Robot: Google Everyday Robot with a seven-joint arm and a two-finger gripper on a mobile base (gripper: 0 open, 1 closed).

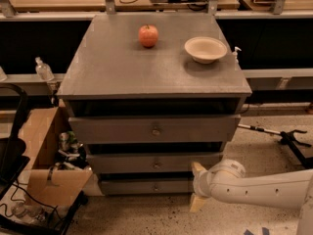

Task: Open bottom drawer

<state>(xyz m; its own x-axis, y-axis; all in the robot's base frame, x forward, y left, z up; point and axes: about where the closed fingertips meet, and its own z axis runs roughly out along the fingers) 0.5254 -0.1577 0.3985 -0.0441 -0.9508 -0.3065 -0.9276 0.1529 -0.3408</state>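
Hovering gripper point(197, 186), spread apart, empty, just beside shut bottom drawer point(142, 186)

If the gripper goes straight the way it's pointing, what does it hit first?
Likely the bottom drawer, at its front's right end; the gripper sits low beside it, pointing left. Depth is unclear.

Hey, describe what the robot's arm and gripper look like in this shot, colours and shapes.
The arm is a thick, smooth white tube ending in a rounded white joint. The gripper, low by the right end of the bottom drawer, has two tan, wedge-shaped jaws that taper to points and stand apart. No cables but a few small markings show on the arm.
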